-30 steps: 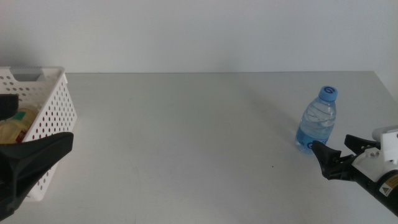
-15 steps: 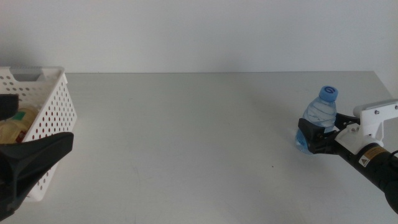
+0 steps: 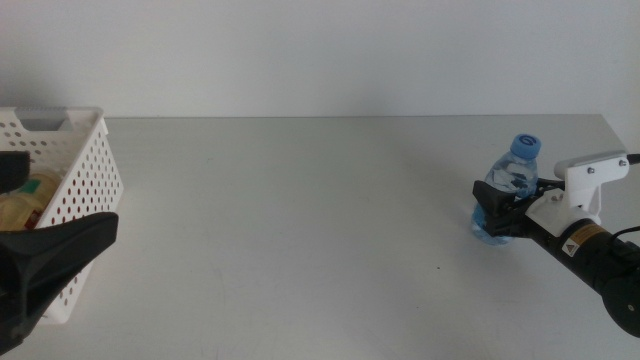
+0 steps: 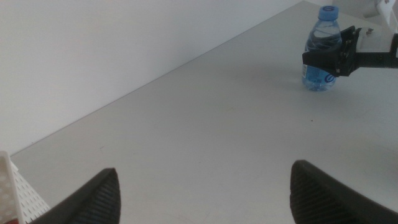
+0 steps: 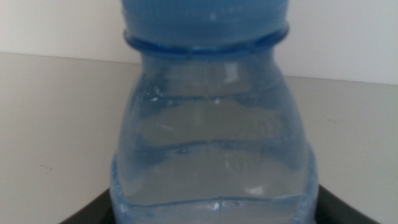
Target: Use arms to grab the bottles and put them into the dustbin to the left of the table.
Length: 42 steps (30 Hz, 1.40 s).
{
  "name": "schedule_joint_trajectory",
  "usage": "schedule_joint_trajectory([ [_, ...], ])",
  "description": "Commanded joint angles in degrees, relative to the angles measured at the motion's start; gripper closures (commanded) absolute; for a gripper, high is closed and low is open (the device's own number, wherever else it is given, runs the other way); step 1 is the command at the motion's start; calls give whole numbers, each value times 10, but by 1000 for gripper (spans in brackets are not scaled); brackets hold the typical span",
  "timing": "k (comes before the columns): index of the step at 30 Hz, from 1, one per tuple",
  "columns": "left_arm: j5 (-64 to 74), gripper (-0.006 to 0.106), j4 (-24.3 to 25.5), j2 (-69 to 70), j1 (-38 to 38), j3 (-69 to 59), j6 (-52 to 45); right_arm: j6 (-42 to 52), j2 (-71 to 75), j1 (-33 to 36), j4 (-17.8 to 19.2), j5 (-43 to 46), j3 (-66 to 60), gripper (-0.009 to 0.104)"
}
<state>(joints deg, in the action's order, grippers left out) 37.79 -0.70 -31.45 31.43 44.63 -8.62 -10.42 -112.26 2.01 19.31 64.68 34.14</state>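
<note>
My right tool (image 3: 497, 213) around water bottle (image 3: 510, 187) standing at table (image 3: 300, 220) right edge; clamped. Left tool (image 4: 205, 186) spread apart, waiting by dustbin (image 3: 85, 170), which holds other items. This bottle left to bin.

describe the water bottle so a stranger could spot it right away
Look to the right end of the grey-white table, far from the white basket. The water bottle stands upright between the right gripper jaws: clear, blue-capped, the only bottle on the tabletop.

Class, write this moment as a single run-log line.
right hand: around water bottle, upright on table | left hand: open, waiting by dustbin | dustbin: holds items
</note>
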Motion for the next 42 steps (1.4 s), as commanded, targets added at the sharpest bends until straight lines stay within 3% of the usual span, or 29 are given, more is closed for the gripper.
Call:
schedule_joint_trajectory([
  [1, -44, 7, 0, -3, 2, 15, 7, -18, 23, 16, 11, 53, 29, 96],
  [4, -44, 7, 0, -3, 2, 15, 7, -30, 23, 45, 45, 32, 85, 96],
  [7, -44, 7, 0, -3, 2, 15, 7, -46, 20, 87, 104, -33, 173, 96],
  [13, -44, 7, 0, -3, 2, 15, 7, -142, -34, 164, 196, -129, 370, 96],
  [20, -44, 7, 0, -3, 2, 15, 7, -214, -131, 218, 205, -161, 512, 96],
  [31, -44, 7, 0, -3, 2, 15, 7, -206, -190, 244, 205, -161, 526, 93],
  [36, -44, 7, 0, -3, 2, 15, 7, -220, -188, 242, 207, -165, 526, 68],
  [37, -44, 7, 0, -3, 2, 15, 7, -220, -188, 242, 209, -162, 526, 60],
  [38, -44, 7, 0, -3, 2, 15, 7, -226, -187, 242, 218, -161, 526, 41],
  [42, -44, 7, 0, -3, 2, 15, 7, -262, -179, 242, 262, -160, 526, 8],
])
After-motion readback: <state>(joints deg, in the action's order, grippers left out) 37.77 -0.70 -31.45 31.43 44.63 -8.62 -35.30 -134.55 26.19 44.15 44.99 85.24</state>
